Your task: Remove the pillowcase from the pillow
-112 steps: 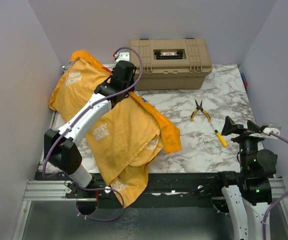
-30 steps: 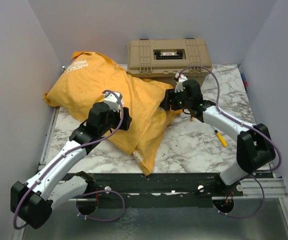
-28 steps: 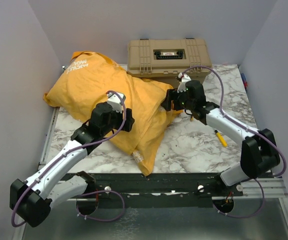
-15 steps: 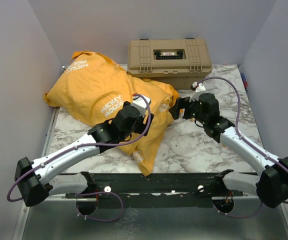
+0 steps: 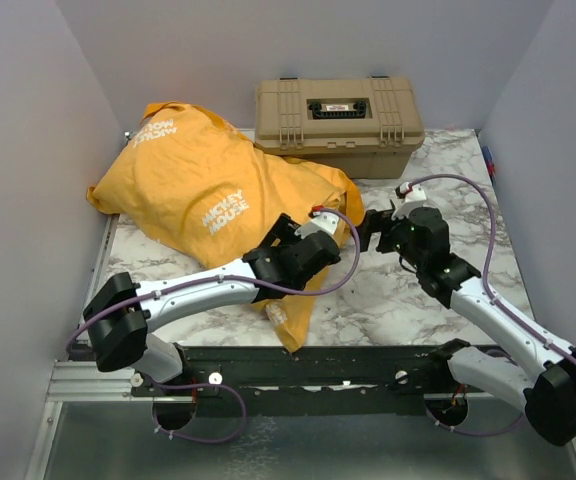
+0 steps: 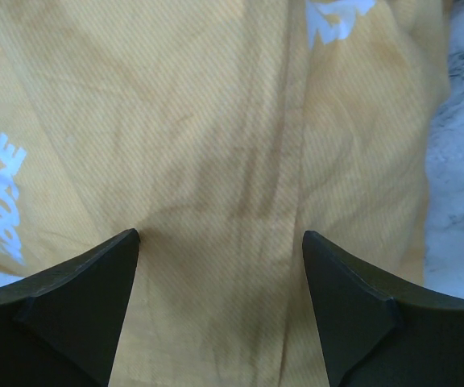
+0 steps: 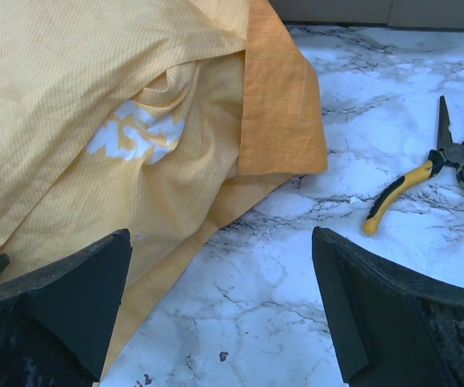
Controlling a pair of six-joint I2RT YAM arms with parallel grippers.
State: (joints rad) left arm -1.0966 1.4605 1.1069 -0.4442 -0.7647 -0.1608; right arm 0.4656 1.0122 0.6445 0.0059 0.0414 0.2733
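The orange-yellow pillowcase (image 5: 198, 180) lies bulging across the left and back of the marble table (image 5: 438, 190), with a flat tail hanging over the front edge. The white pillow is hidden inside it. My left gripper (image 5: 303, 228) is open and hovers low over the pillowcase's right part. In the left wrist view the gripper (image 6: 220, 235) has only fabric (image 6: 216, 121) between its spread fingers. My right gripper (image 5: 370, 232) is open and empty beside the pillowcase's right edge. In the right wrist view the gripper (image 7: 221, 234) sits over bare marble next to the fabric's hem (image 7: 95, 105).
A tan toolbox (image 5: 338, 112) stands at the back, touching the pillowcase's far side. Yellow-handled pliers (image 7: 425, 181) lie on the marble to the right of my right gripper. Grey walls close in the left, back and right sides.
My left gripper has slid right and forward across the pillowcase. My right gripper has drawn back from the pillowcase's edge toward the right front. The pillowcase has barely shifted.
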